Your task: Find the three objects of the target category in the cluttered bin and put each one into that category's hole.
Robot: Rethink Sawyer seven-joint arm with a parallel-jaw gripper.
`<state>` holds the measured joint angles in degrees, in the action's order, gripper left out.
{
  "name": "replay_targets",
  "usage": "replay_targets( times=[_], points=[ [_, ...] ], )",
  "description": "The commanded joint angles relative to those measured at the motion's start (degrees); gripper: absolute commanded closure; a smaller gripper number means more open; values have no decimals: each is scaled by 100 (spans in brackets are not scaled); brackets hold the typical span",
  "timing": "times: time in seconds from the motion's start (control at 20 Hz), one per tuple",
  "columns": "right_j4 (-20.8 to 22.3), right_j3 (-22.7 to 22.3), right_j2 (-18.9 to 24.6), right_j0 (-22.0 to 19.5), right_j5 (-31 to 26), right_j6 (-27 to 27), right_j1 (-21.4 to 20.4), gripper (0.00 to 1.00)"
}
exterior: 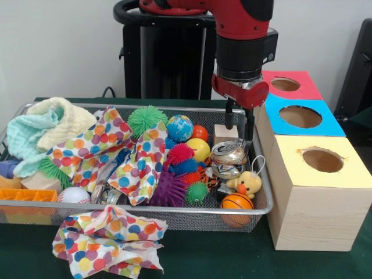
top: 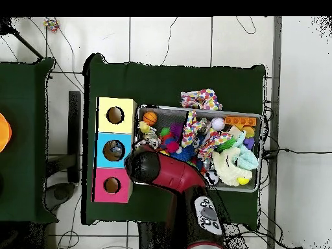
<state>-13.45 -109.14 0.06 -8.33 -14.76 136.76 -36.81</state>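
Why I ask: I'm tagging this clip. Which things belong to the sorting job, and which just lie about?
Job:
wire bin and the toys in it (the pictures don't show which category is the target)
red box, blue box and yellow box, each with a hole
gripper, open over the bin

Lying about:
polka-dot cloth on the table outside the bin
pale cloths bunched in the bin

The pincer [exterior: 239,129] hangs open near a crushed can in the bin [exterior: 263,197].

bin [exterior: 263,195] packed, cloth [exterior: 107,239] outside
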Motion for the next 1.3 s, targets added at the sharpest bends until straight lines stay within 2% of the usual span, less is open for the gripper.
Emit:
replay_targets(
  times=[0.05, 0.25, 0.4, 0.6, 0.95, 1.15, 1.3],
  points=[
    [-347, -38, 232, -188, 519, 1074, 362, 0],
    [-271, 106, 191, -284, 659, 911, 563, 0],
    [-244, 276, 98, -242, 838, 887, 784, 0],
    [-294, 396, -20, -98, 806, 904, 883, 0],
    [-317, 594, 135, -181, 968, 841, 1177, 0],
    [-235, 829, -56, -112, 1148, 760, 1381, 0],
    [69, 1275, -315, -113, 1452, 422, 1705, 0]
  ],
)
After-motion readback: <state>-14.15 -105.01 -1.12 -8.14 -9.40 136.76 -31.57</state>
